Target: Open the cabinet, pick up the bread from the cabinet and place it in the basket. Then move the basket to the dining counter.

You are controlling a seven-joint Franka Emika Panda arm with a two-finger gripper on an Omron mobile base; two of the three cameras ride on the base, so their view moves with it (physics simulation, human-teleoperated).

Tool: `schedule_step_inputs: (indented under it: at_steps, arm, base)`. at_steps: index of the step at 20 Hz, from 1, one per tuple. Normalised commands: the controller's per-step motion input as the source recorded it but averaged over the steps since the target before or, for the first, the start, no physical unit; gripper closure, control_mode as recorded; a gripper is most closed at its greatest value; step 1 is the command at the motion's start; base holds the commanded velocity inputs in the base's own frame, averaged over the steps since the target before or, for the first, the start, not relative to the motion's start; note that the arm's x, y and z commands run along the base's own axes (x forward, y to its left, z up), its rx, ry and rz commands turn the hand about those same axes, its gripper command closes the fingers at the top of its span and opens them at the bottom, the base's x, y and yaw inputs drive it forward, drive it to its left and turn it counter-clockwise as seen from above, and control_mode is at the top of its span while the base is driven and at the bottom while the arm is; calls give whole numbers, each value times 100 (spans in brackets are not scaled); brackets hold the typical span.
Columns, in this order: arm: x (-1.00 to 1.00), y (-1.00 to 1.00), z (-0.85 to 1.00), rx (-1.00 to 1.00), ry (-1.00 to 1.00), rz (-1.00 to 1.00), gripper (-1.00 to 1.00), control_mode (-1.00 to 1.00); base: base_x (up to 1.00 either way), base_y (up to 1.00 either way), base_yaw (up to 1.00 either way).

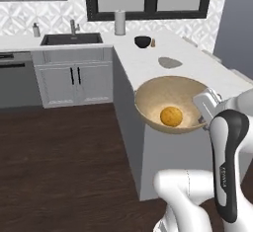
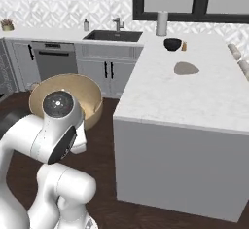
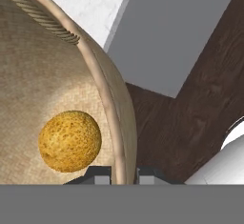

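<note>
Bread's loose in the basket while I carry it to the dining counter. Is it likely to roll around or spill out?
The bread looks nearly ball-shaped, so it probably rolls easily if the basket tilts. It sits low in the deep bowl, so the walls should likely keep it in. The gripper pinches just the rim, so the basket may sag or swing; move gently.

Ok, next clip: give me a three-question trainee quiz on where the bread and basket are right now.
1. True or false: the bread lies inside the basket.
2. What does the gripper clamp? A) basket rim B) bread C) black bowl
3. Fill in: the basket is held over the dark wood ____, beside the dining counter, not resting on it.

Key: 1 true; 2 A; 3 floor.
</note>
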Motion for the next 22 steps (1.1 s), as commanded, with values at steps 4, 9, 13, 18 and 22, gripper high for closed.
schedule_step_inputs:
  at_steps: [4,9,13,18,22]
  arm:
    - [0,0,0,0,0,0,100,100]
    - [0,0,0,0,0,0,100,100]
    - [50,-49,-10,7,1,0,100,-100]
    - [100,-92,-30,13,5,0,100,-100]
    - [100,-47,-54,4,9,0,100,-100]
  base:
    - [53,-100,19]
    - [33,-100,7]
    - [47,-45,0]
    - [0,0,0]
    - [0,0,0]
